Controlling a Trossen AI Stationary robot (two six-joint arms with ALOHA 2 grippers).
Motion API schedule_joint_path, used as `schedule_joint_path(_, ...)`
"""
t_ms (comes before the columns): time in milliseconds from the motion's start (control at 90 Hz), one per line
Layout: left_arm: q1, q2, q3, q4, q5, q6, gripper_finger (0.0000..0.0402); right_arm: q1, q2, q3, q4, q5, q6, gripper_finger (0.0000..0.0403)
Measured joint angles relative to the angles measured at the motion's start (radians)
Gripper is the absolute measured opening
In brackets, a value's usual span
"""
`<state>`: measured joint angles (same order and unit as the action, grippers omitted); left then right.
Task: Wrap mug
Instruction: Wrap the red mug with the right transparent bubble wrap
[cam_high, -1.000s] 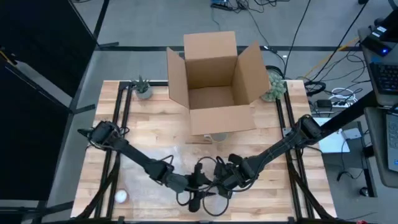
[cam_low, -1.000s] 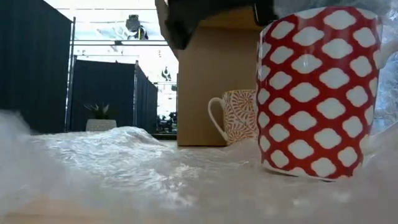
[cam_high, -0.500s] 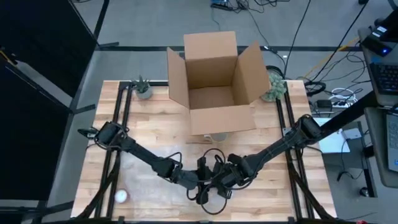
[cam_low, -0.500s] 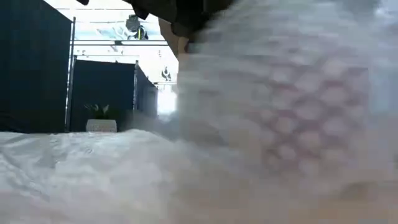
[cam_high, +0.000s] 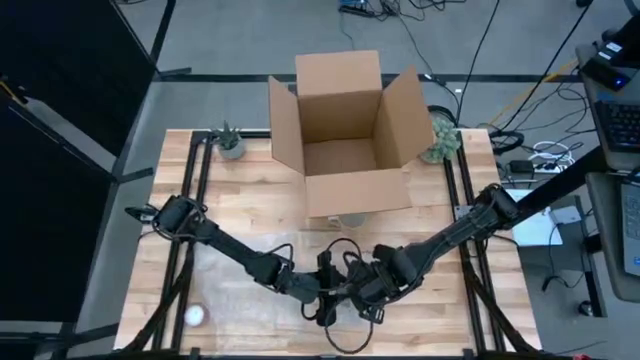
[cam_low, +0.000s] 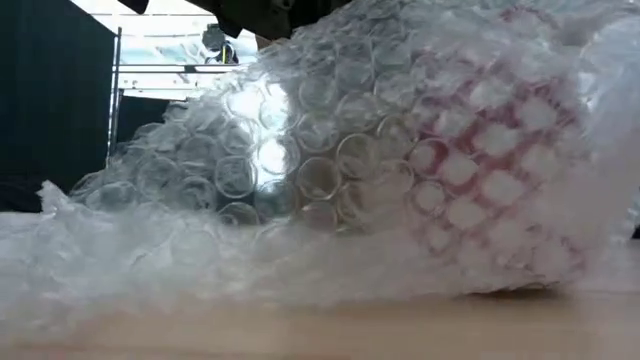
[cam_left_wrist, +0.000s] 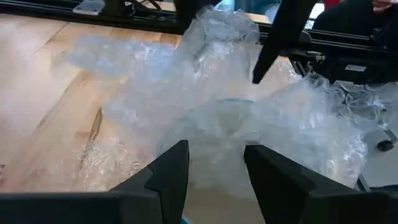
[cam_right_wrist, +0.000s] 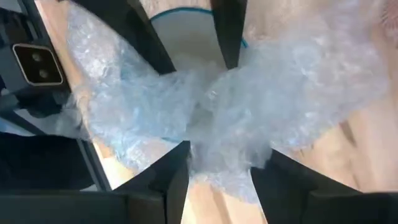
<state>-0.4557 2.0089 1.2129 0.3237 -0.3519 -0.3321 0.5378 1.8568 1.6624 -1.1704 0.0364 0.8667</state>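
Bubble wrap (cam_low: 330, 180) over mug (cam_low: 500, 190), between left hand (cam_left_wrist: 214, 163), right hand (cam_right_wrist: 219, 163)

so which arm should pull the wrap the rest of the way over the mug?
Probably right. In its wrist view the left gripper has bubble wrap bunched between its fingers, over the mug. The right gripper is open around wrap too and the left could anchor. Close call: both meet at the front edge.
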Motion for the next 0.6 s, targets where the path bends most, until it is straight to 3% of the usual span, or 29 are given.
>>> schedule_joint_path(133,0.000,0.000,0.000,0.001,0.002,0.000,0.0151,0.021,0.000,0.001,-0.050,-0.014,0.017,0.0146)
schedule_joint_path(256,0.000,0.000,0.000,0.001,0.003,0.000,0.0151,0.042,-0.001,0.001,-0.057,0.067,0.043,0.0146)
schedule_joint_path(456,0.000,0.001,0.000,0.002,0.008,0.000,0.0151,0.053,0.001,0.001,0.144,0.218,-0.022,0.0146)
schedule_joint_path(600,-0.001,0.001,-0.001,0.000,0.009,0.000,0.0151,0.054,0.052,0.001,0.212,0.198,-0.064,0.0146)
